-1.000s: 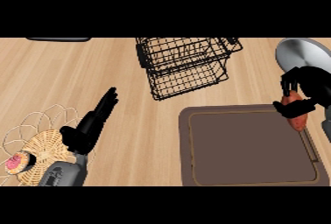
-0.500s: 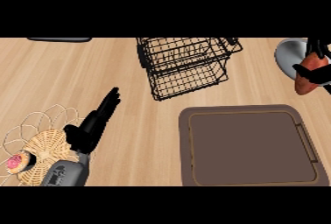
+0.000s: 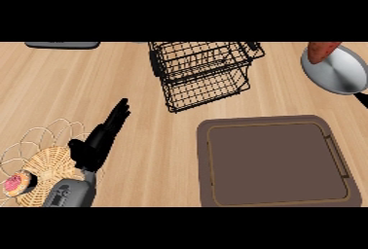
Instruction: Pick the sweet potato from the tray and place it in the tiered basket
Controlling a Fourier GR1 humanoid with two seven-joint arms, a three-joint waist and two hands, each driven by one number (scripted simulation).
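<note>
- One hand shows: the left hand (image 3: 97,141), low at the view's left, its fingers straight and relaxed, pointing up and away over the wooden table (image 3: 86,82), holding nothing.
- Its grey forearm (image 3: 70,193) comes in from the lower edge, crossing a woven mat (image 3: 45,168) that lies inside a pale wire trivet (image 3: 36,138).
- A small pink-topped item (image 3: 14,184) sits at the mat's left edge; what it is cannot be told.
- To the right, at the near side, lies the brown tray (image 3: 277,163), its flat floor bare.
- Farther off, in the middle, stands the black tiered basket (image 3: 205,73), tilted in the view, wire tiers open.
- At the far right a grey round pan (image 3: 338,70) rests on the table.
- The sweet potato (image 3: 321,51), reddish-orange, shows at the pan's far edge, partly cut by the view's top, well apart from the left hand and to the right of the basket.
- The right hand is out of view.
- A dark flat object (image 3: 63,44) lies at the far left edge.
</note>
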